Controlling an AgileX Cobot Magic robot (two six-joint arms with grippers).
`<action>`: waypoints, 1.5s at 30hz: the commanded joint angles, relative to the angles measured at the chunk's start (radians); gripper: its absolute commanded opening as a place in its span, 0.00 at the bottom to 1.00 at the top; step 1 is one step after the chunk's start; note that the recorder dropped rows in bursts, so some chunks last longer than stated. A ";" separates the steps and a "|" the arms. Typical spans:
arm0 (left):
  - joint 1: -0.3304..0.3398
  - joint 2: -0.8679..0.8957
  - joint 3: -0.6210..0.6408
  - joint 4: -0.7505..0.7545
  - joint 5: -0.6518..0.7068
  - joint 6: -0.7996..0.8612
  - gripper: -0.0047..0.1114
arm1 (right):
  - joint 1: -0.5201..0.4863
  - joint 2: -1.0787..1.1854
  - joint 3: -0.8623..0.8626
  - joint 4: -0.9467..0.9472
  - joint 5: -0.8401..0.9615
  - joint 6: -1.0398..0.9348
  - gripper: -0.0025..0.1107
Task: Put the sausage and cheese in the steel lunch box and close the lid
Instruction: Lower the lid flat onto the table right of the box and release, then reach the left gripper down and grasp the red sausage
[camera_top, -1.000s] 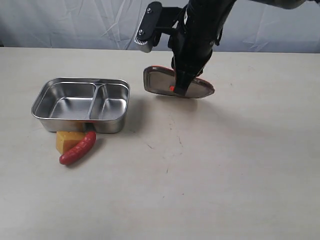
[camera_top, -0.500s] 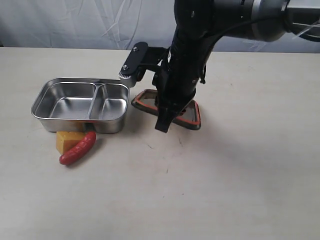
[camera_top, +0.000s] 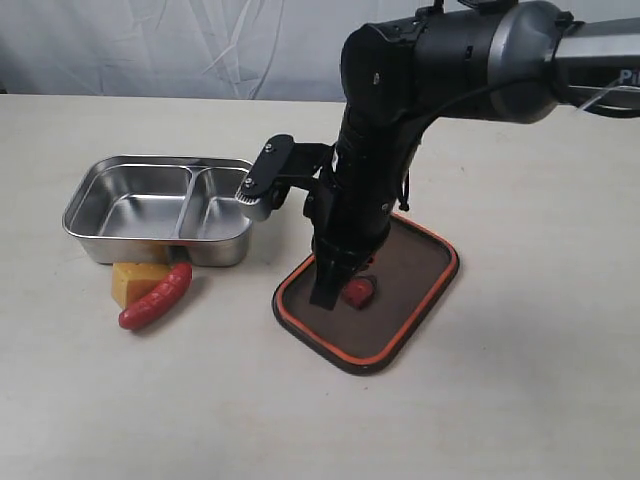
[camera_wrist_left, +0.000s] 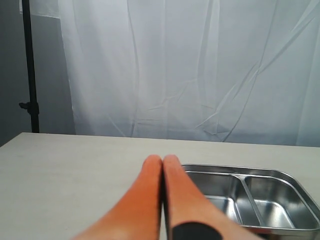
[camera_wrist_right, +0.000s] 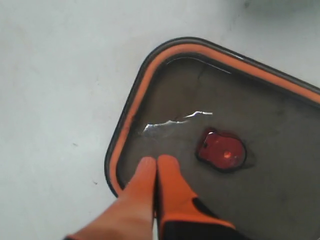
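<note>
- The sausage (camera_top: 156, 296) lies on the table (camera_top: 520, 400) at 6 o'clock of the steel lunch box (camera_top: 160, 208), just beside its near wall.
- The cheese (camera_top: 135, 278) touches the sausage on its 10 o'clock side.
- The lid (camera_top: 415, 262) lies flat at 4 o'clock of the box, apart from it, with its orange seal and red valve (camera_top: 358, 292) facing up.
- The right gripper (camera_wrist_right: 154, 162) is clenched on nothing, tips over the lid's inner face beside the valve; whether they touch it cannot be told.
- The left gripper (camera_wrist_left: 162, 160) is clenched too, grasping nothing, with the box beyond it.
</note>
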 joint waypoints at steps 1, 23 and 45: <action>-0.009 -0.004 0.001 -0.186 -0.135 -0.049 0.04 | 0.002 -0.007 0.007 -0.070 -0.059 0.125 0.01; -0.009 0.921 -0.697 -0.378 0.623 0.359 0.04 | -0.207 -0.154 0.007 -0.146 -0.168 0.516 0.01; -0.110 1.429 -0.812 -0.757 0.834 0.940 0.54 | -0.207 -0.154 0.007 -0.183 -0.209 0.516 0.01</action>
